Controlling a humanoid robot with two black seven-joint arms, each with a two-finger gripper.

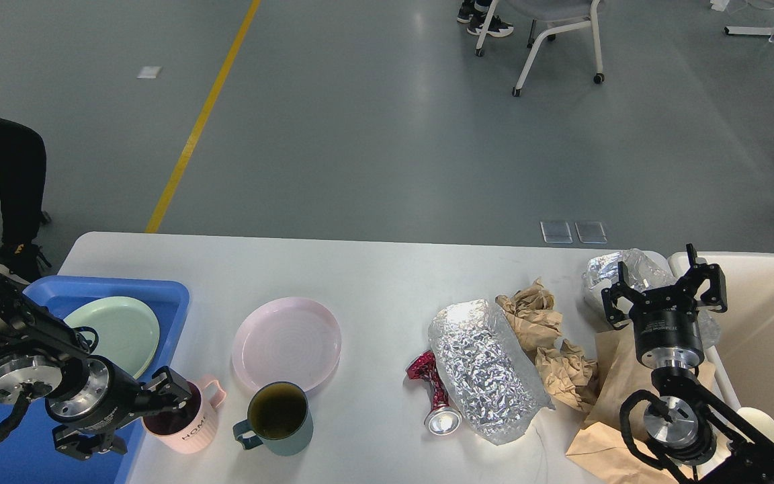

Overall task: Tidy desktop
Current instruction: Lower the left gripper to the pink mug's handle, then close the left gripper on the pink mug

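Observation:
The white desktop [373,275] carries a pink plate [287,343], a pink mug [189,427], a dark teal mug [279,417], a crushed red can [434,396], a silver foil bag [488,370] and crumpled brown paper [548,329]. My left gripper [133,418] is open at the pink mug's left side, with its upper finger over the mug's rim. My right gripper [666,289] is open and empty above a brown paper bag [605,410] and a foil wad [629,269], at the table's right end.
A blue tray [125,286] at the left holds a pale green plate [118,333]. A beige bin [770,336] stands at the right edge, with a white cup [766,423] near its front. A chair and people's feet are on the floor beyond.

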